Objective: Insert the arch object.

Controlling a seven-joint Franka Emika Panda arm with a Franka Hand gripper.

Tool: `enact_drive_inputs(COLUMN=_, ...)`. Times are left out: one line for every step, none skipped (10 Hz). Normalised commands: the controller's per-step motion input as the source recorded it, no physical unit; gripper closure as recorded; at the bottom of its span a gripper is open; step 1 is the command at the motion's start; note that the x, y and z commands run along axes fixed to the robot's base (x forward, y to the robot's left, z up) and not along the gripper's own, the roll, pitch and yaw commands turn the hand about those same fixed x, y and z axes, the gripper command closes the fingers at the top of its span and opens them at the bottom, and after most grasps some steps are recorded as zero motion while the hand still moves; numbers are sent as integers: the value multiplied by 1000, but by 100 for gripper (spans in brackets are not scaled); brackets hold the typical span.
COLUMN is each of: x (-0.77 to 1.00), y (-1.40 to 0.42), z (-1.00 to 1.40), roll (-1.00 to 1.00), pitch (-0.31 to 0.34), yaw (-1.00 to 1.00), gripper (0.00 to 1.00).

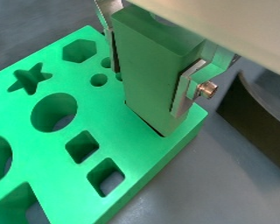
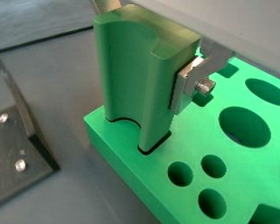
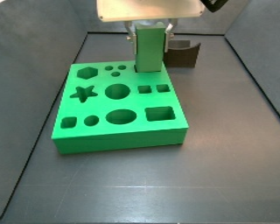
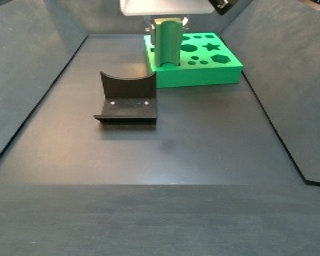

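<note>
My gripper (image 3: pixel 150 28) is shut on a tall green upright column (image 1: pixel 149 74) with a semicircular scoop down one face (image 2: pixel 130 79). The silver fingers (image 1: pixel 189 87) clamp its two sides in both wrist views. The column stands upright with its lower end set into a matching slot at the corner of the flat green board (image 2: pixel 230 149), which has several shaped holes (image 3: pixel 119 131). In a side view the gripper (image 4: pixel 167 25) holds the column (image 4: pixel 166 50) at the board's near end (image 4: pixel 210 65). No small dark brown arch block shows in any view.
The dark fixture (image 4: pixel 123 98) stands on the floor beside the board; it also shows in a side view behind the board (image 3: pixel 184 54) and in a wrist view (image 2: pixel 14 149). Dark walls enclose the floor.
</note>
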Motion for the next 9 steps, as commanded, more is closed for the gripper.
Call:
enact_drive_inputs(x=209, y=37, z=-917, roll=-67, pitch=4, yaw=-814, gripper=100)
enact_drive_inputs(x=63, y=0, z=-960, roll=-44, pitch=0, yaw=-566, gripper=100)
enact_drive_inputs(x=0, y=0, z=-997, roll=-36, pitch=-20, yaw=-434, gripper=100)
enact_drive_inputs(x=-97, y=0, z=-980, roll=-74, pitch=-83, yaw=-183, gripper=100)
enact_drive_inputs(x=-100, y=0, z=-934, roll=0, pitch=-133, yaw=0, gripper=100)
enact_drive_inputs(x=0, y=0, z=-694, roll=107, pitch=-121, yaw=226, gripper=100)
enact_drive_inputs(x=-29, y=0, z=-400, roll=-27, pitch=-83, yaw=54, gripper=100)
enact_drive_inputs(x=0, y=57, z=0, roll=-143, pitch=0, yaw=0, gripper=100)
enact_drive_inputs(x=57, y=0, z=0, roll=0, pitch=36, yaw=0, gripper=100)
